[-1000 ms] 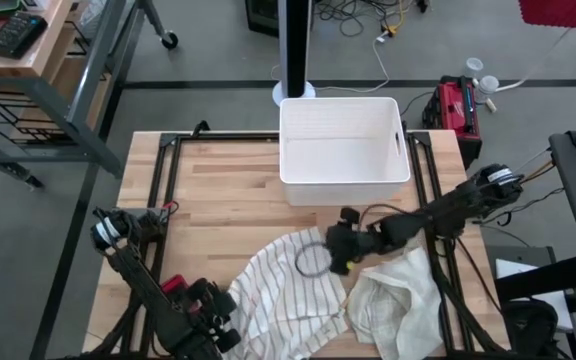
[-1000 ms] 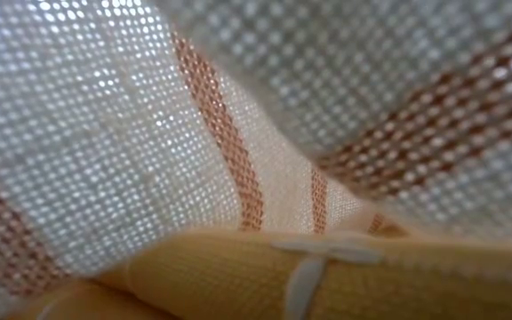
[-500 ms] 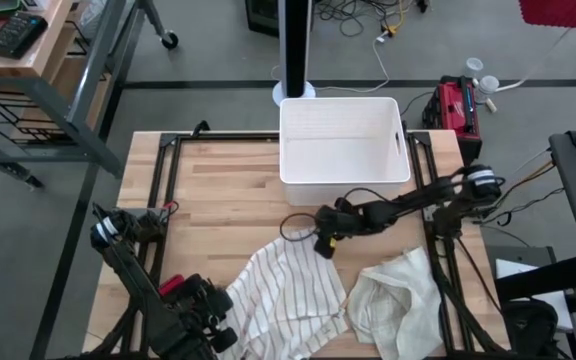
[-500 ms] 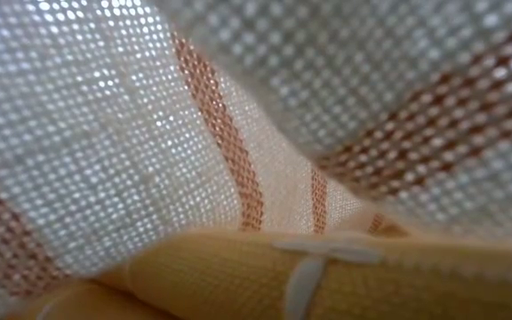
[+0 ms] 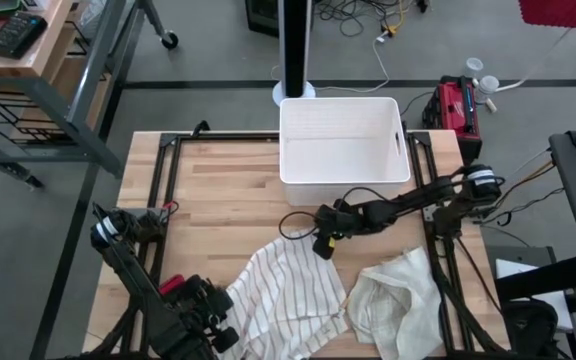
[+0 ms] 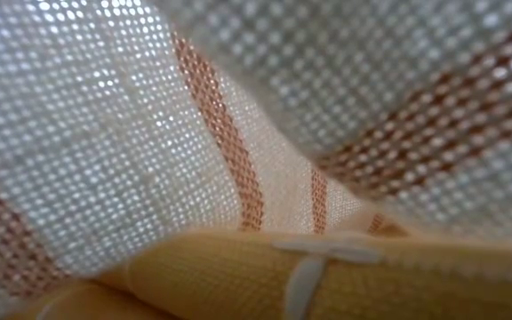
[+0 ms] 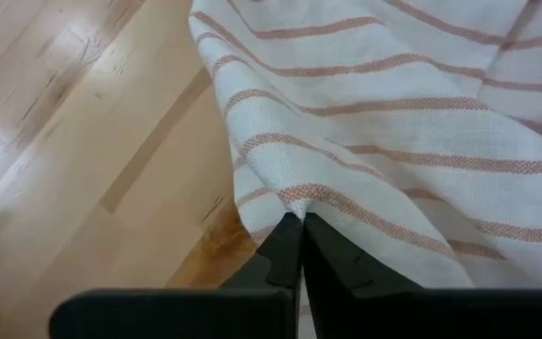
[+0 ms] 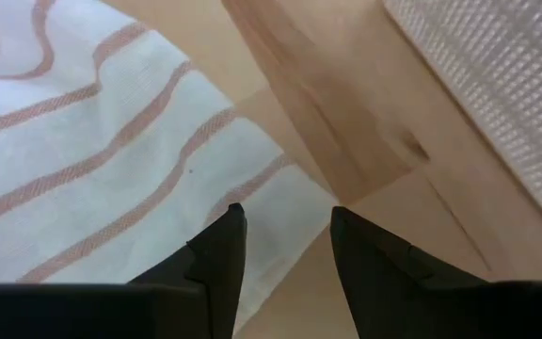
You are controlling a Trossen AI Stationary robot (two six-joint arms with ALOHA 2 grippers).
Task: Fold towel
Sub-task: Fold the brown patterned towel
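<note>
Now left gripper (image 5: 211, 333) bottom left, clamped on striped towel (image 5: 290, 295) edge; right gripper (image 5: 321, 243) centre frame, fingers apart over towel corner.

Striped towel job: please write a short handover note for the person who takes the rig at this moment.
Left gripper: shut on a pinched edge of the striped towel, at the table's near left.
Right gripper: open, over the towel's far corner, holding nothing.
Striped towel lies rumpled on the wooden table; a plain cloth lies crumpled beside it; the white bin stands behind.
Done: one edge gripped.
Left: grip the far corner, spread, fold.
</note>
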